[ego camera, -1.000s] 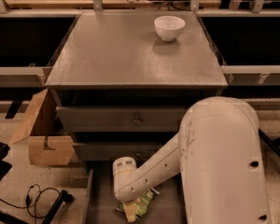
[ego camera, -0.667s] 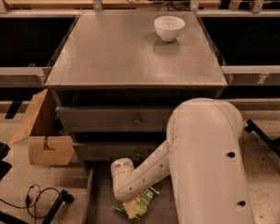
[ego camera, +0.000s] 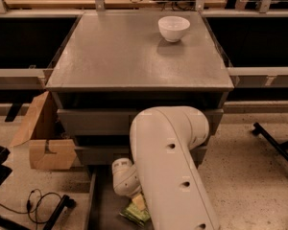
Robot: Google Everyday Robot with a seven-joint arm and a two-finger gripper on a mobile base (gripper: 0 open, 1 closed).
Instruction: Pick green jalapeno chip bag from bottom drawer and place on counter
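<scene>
The green jalapeno chip bag (ego camera: 134, 215) was located on the floor of the bottom drawer (ego camera: 102, 200), partly hidden by the arm. The gripper (ego camera: 137, 201) was positioned directly over it; whether it was released or clenched could not be told. The bag was judged light, soft, slippery and easily crushed. A pinch at an edge seam was advised for transfer to the worktop (ego camera: 125, 56).

The arm (ego camera: 173, 171) is a thick, smooth, off-white shell with rounded ends and 3 small dark round recesses along 1 side. Beyond it comes a rounded white wrist joint (ego camera: 125, 176). The gripper (ego camera: 137, 203), pale yellowish, sits just below that joint, largely hidden.
</scene>
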